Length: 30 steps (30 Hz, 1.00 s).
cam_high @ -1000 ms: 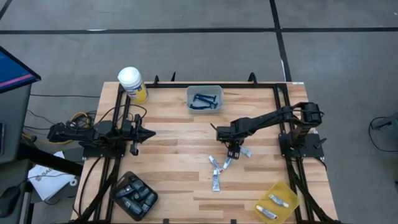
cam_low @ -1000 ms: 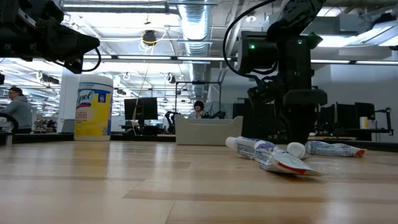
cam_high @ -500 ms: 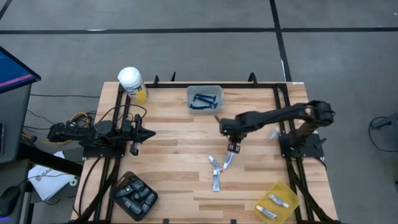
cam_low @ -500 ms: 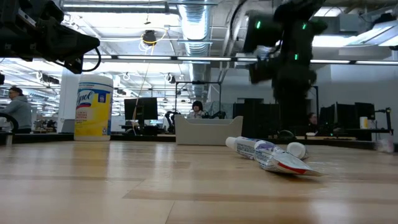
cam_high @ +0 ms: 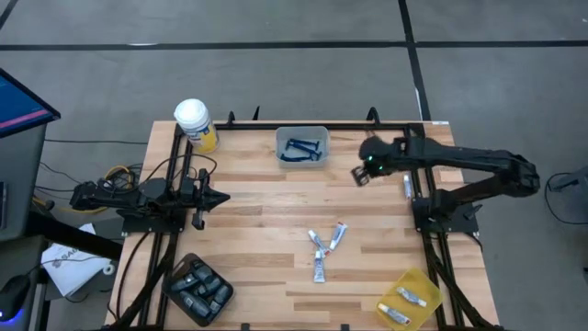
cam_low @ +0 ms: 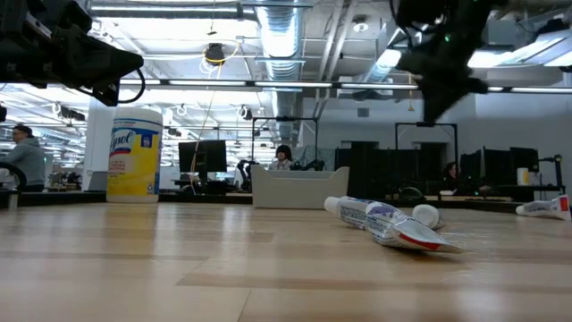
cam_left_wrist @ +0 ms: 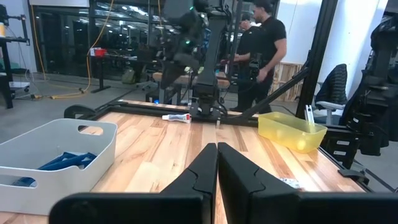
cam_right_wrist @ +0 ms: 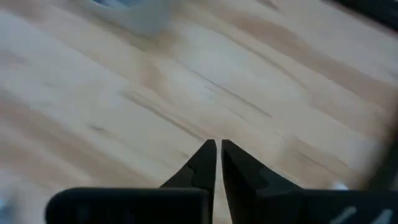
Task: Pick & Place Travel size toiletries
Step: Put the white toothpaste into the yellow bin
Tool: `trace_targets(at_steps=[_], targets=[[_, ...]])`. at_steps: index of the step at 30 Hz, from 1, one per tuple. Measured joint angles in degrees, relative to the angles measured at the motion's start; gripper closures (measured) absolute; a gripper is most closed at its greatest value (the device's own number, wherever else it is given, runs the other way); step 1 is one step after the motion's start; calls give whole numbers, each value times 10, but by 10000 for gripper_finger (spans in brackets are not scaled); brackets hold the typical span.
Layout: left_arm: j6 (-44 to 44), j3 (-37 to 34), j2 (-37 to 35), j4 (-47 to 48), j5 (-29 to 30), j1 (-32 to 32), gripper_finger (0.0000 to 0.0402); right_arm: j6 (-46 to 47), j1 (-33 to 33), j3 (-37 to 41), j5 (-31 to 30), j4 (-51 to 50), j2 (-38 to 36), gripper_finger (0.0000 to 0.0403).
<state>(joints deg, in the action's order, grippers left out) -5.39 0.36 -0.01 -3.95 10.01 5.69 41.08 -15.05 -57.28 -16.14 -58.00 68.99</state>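
Three white squeeze tubes (cam_high: pixel 326 248) lie in a loose cluster at lower centre of the high view, touching or overlapping one another; in the low view they (cam_low: pixel 389 222) rest on the table right of centre. A fourth tube (cam_high: pixel 407 187) lies at the table's right edge, beside the frame rail, and shows at the far right of the low view (cam_low: pixel 543 207). One second ago a tube lay just right of the cluster under the right gripper; that spot is now bare. Two more tubes lie in the yellow tray (cam_high: pixel 424 280) at lower right. Blue razors (cam_high: pixel 304 148) sit in the grey bin (cam_high: pixel 281 138) at upper centre. Dark oval pods (cam_high: pixel 197 287) fill the black tray (cam_high: pixel 223 301) at lower left.

The right gripper (cam_high: pixel 361 174) has moved from above the cluster to the upper right of the table, between the grey bin and the edge tube, held high over the wood. In the right wrist view its fingers (cam_right_wrist: pixel 204 163) are nearly pressed together with only a thin gap, holding nothing.

The left gripper (cam_high: pixel 220 197) rests at mid left of the table, unchanged across the frames; its fingers (cam_left_wrist: pixel 202 168) are pressed together and empty.

A yellow jar (cam_high: pixel 196 124) with a white lid stands at the upper left corner. A person (cam_left_wrist: pixel 261 46) in dark clothing stands beyond the table in the left wrist view.
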Motion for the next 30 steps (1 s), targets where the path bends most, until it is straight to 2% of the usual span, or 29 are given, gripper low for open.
trace_targets(at_steps=[4, 8, 13, 16, 20, 25, 30], targets=[[0, 0, 0, 0, 0, 0, 394, 10, -51, 0, -3, -100, 12, 355], [0, 0, 0, 0, 0, 0, 394, 40, -100, 12, -11, -167, 38, 293], [0, 0, 0, 0, 0, 0, 394, 45, -140, 31, -10, -167, 63, 207], [0, 0, 0, 0, 0, 0, 394, 60, -156, 54, -10, -162, 81, 176], [0, 0, 0, 0, 0, 0, 394, 80, -172, 100, -9, -151, 102, 168], [0, 0, 0, 0, 0, 0, 394, 85, -202, 149, 0, -116, 115, 183], [0, 0, 0, 0, 0, 0, 394, 42, -246, 160, 14, -56, 120, 195]])
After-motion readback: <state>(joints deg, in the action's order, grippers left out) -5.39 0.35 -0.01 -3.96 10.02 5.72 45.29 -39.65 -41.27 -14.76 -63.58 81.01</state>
